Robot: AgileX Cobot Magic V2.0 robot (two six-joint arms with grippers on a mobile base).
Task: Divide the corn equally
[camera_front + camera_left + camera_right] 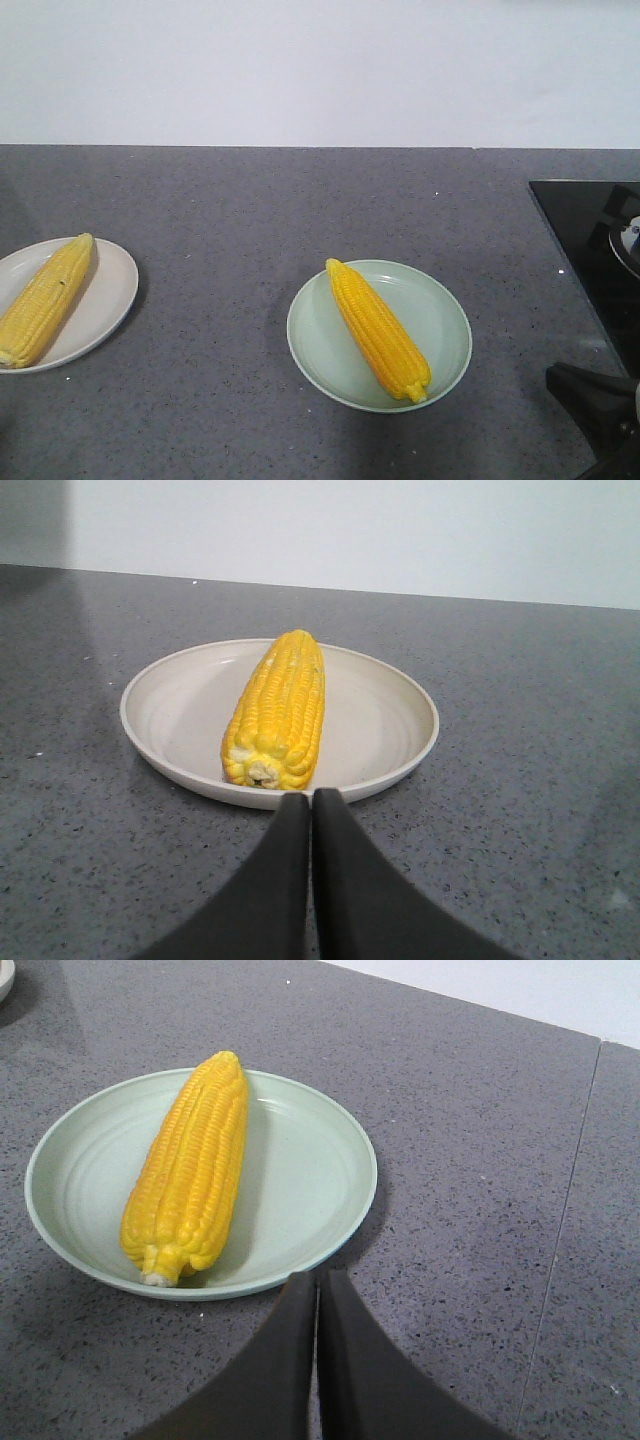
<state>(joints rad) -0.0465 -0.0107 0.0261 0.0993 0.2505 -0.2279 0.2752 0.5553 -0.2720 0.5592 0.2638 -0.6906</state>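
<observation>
Both your hands, left hand (310, 810) and right hand (320, 1295), sit pressed together, empty. You see one cob (42, 300) on the white plate (105, 300) at nine o'clock, one cob (378, 328) on the green plate (440, 320) at center; the split looks even, though only two cobs show.

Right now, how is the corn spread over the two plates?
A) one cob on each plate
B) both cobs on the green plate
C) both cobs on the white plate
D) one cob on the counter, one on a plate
A: the front view shows one cob lying on the white plate and one cob on the green plate, none on the counter.
</observation>
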